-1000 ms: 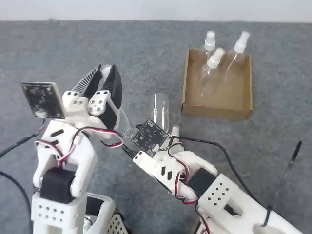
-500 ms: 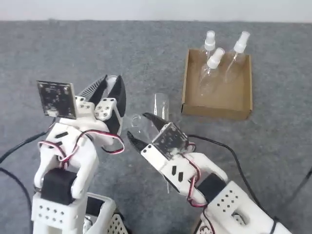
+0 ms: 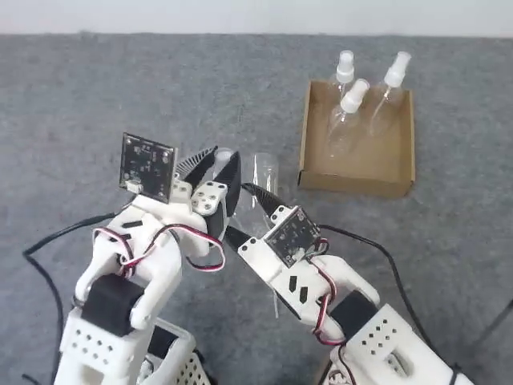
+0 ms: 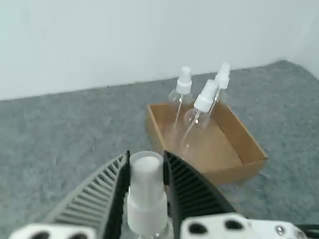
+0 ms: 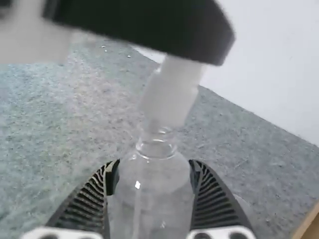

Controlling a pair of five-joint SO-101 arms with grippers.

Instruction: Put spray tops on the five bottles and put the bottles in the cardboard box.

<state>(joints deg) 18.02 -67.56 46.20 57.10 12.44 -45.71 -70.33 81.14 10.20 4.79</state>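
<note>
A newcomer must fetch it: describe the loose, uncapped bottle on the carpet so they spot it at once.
Find the cardboard box on the grey carpet. Just left of it in the high view, on the carpet, is a clear bottle. Unlike the box's three bottles it has no white spray top, and no gripper holds it.

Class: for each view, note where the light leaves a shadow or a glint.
High view: soft, even light; the cardboard box casts only a faint shadow on the carpet. Left wrist view: small glints on the boxed bottles beyond the left gripper's spray top. Right wrist view: a bright glint on the bottle in the right gripper.
</note>
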